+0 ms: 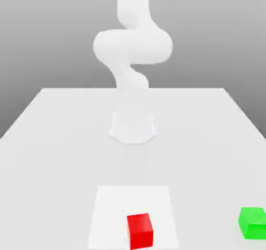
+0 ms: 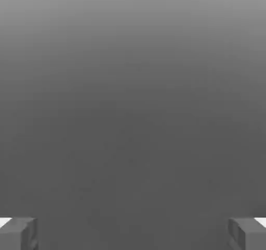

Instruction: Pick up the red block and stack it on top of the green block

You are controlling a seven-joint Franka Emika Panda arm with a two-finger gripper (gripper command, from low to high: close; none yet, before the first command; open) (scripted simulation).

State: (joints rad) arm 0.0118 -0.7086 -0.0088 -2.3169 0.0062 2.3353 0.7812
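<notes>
The red block is a small bright-red cube lying on a lighter square patch near the table's front edge, slightly right of centre in the exterior view. The green block is a cube of about the same size, resting on the table at the exterior view's far right, apart from the red one. In the hand view my gripper is open: its two grey fingertips stand far apart with nothing between them, against plain grey background.
The white arm rises from its round base at the middle of the white table. A paler square patch marks the table's front centre.
</notes>
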